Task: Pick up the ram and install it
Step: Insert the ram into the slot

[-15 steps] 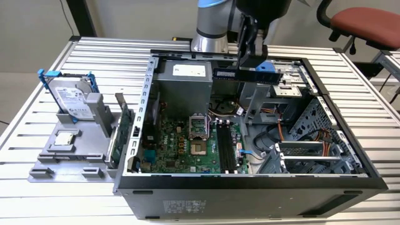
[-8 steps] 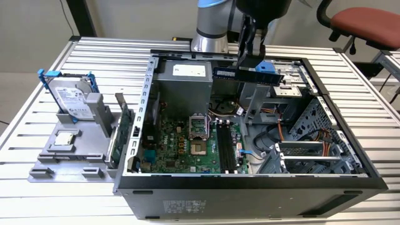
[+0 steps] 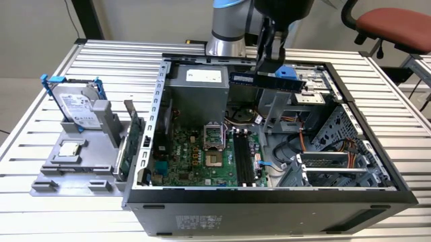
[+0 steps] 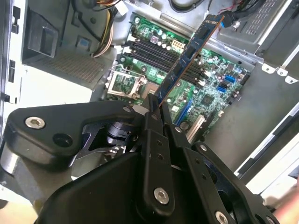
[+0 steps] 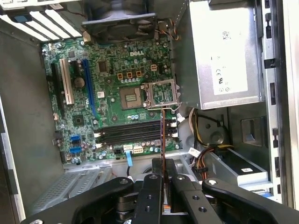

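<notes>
My gripper [image 3: 269,66] is shut on the ram [image 3: 266,79], a long dark stick with black chips, held level above the back part of the open computer case [image 3: 269,196]. In the second wrist view the ram [image 4: 189,53] sticks out from the gripper [image 4: 156,106] over the green motherboard [image 4: 205,88]. In the first wrist view I see the ram [image 5: 162,135] edge-on, rising from the gripper [image 5: 163,173] across the black memory slots [image 5: 131,133]. Those slots [image 3: 244,159] lie well below the ram in the exterior view.
On the exterior view's left, a grey stand [image 3: 67,174] holds a silver hard drive with blue brackets [image 3: 74,106], a green card [image 3: 135,136] and a small chip [image 3: 69,149]. Inside the case are the power supply [image 3: 199,91], cables and drive cages [image 3: 336,166]. A red chair [image 3: 394,22] stands behind.
</notes>
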`<state>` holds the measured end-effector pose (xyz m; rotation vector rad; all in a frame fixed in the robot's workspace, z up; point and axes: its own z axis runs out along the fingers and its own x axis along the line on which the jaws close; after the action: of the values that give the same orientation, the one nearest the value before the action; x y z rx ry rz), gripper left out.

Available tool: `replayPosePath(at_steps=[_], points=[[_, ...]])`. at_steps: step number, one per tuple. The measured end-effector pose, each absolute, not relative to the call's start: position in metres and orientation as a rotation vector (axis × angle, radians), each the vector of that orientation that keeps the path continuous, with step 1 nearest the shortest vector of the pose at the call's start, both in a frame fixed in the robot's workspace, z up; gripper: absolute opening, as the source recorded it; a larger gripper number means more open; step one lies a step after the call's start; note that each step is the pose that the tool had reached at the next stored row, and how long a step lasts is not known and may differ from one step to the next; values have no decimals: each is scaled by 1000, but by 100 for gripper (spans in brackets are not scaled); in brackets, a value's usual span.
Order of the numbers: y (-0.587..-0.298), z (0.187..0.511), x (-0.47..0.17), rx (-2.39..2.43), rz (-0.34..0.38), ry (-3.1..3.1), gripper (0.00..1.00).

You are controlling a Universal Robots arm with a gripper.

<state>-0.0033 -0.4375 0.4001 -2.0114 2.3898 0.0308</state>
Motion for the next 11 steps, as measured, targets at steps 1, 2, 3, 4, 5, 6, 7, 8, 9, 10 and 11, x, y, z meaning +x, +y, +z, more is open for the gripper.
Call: replayPosePath(at_steps=[1, 2, 3, 4, 5, 6, 7, 8, 9, 10, 11], points=[[-437, 400, -3, -2003, 31, 2397, 0], [-437, 400, -3, -1994, 31, 2404, 0], [-437, 400, -3, -1985, 30, 2411, 0], [-437, 400, -3, -1978, 30, 2417, 0], [-437, 400, -3, -1971, 30, 2422, 0], [-437, 400, -3, -1964, 30, 2428, 0], [-437, 400, -3, -1957, 30, 2434, 0], [-438, 400, -3, -1949, 30, 2441, 0], [-437, 400, -3, -1940, 30, 2447, 0], [-438, 400, -3, -1932, 30, 2454, 0], [-438, 400, -3, -1923, 30, 2461, 0]])
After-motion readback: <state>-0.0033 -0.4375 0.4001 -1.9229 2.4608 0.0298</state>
